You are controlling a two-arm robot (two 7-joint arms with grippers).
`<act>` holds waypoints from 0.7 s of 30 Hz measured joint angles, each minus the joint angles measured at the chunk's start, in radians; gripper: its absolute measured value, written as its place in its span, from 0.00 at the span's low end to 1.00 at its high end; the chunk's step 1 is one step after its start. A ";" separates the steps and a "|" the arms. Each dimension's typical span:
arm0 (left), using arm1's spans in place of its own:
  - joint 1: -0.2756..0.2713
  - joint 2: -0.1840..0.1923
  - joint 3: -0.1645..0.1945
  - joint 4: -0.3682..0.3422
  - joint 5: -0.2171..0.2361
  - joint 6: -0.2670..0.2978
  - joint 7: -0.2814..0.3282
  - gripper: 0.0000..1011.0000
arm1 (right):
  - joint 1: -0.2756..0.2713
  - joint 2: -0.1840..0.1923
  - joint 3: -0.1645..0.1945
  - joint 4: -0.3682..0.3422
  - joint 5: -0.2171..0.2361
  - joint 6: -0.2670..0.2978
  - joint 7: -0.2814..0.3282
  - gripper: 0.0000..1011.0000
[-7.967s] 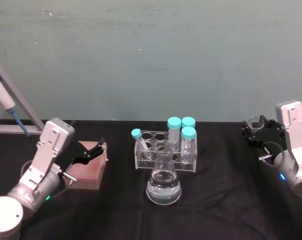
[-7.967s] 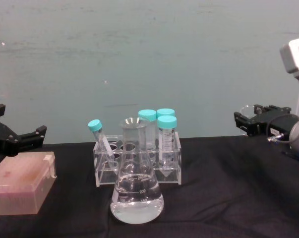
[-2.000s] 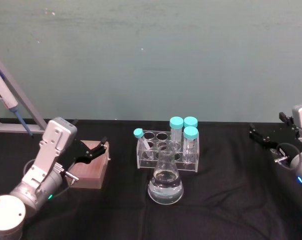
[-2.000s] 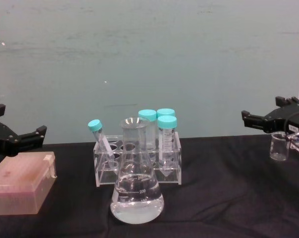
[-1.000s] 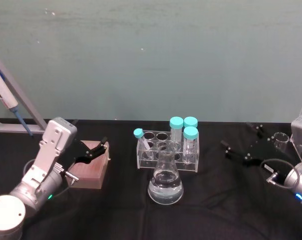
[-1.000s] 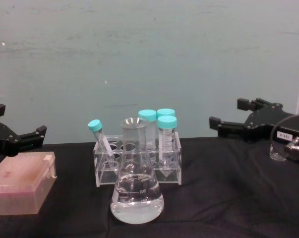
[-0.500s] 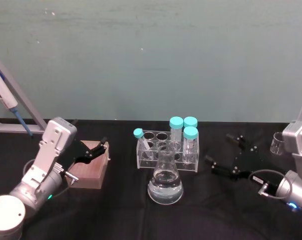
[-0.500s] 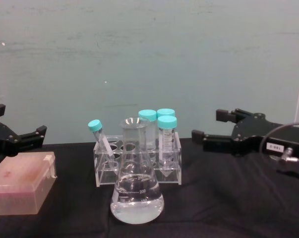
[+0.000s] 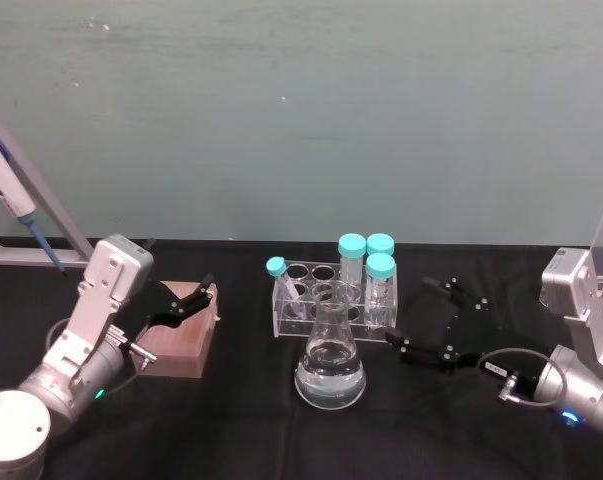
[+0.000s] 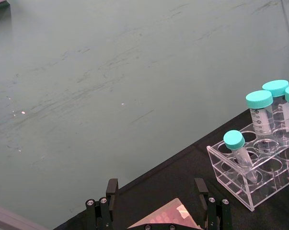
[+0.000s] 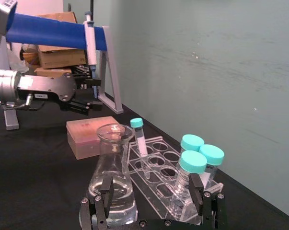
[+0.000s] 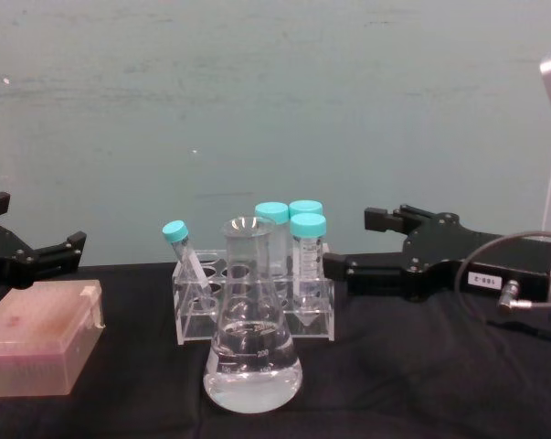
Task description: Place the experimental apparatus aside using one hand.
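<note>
Nearest me on the black-clothed table (image 9: 221, 435) is the graduated glass conical flask (image 9: 330, 368), upright at centre, with clear liquid pooled in its wide base. Just behind it stands the clear acrylic tube rack (image 9: 287, 322), its front partly covered by the flask's neck in the chest view. It holds four teal-capped plastic tubes (image 9: 379, 278): three upright at the right end and one leaning at the left. I've got the black two-jaw right gripper (image 9: 412, 312) well above the table at the rack's right end, jaws spread wide and gripping nothing. Its nearer finger is just beside the rack's front corner, and I can't tell whether they touch. Over on the left, the black left gripper (image 9: 195, 297) hangs above the pinkish-brown rectangular box (image 9: 176, 348), jaws apart and empty. It is well apart from the rack. Farther back at the far left, a blue pipette (image 9: 8, 188) hangs on a slanted grey stand (image 9: 51, 215) against the teal wall (image 9: 301, 110)
</note>
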 joint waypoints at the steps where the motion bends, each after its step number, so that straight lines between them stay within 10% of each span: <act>1: 0.000 0.000 0.000 0.000 0.000 0.000 0.000 0.99 | 0.001 0.000 -0.002 0.000 0.002 -0.001 0.001 0.99; 21: 0.000 0.000 0.000 0.000 0.000 0.000 0.000 0.99 | 0.056 0.001 -0.067 0.058 0.081 0.006 0.075 0.99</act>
